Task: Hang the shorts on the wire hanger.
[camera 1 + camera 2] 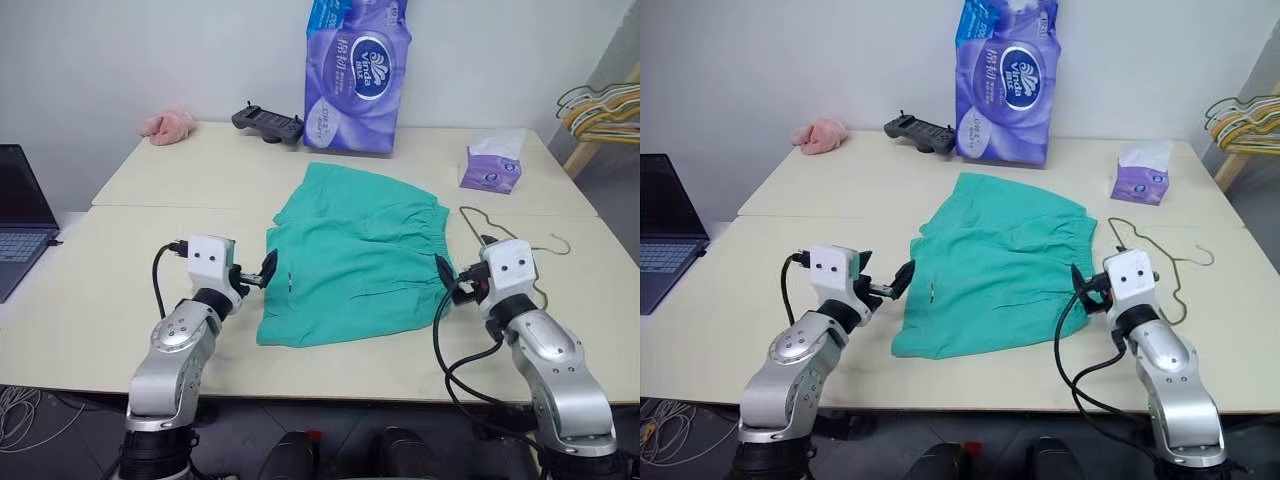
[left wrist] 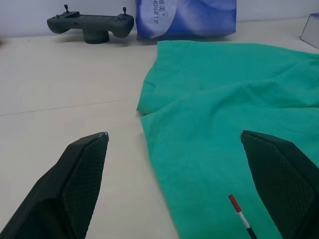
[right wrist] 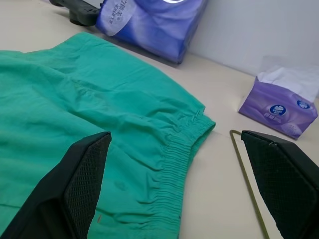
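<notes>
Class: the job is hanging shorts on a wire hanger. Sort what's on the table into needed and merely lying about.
Needed:
- shorts
- wire hanger

Lying about:
- tissue pack
- tissue box
- controller
- pink cloth
- laptop

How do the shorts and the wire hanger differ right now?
The shorts are broad teal cloth spread mid-table; the wire hanger is a thin olive-gold outline to their right. The shorts lie between both grippers; the hanger sits beyond the right gripper. Both lie flat, ungripped.
</notes>
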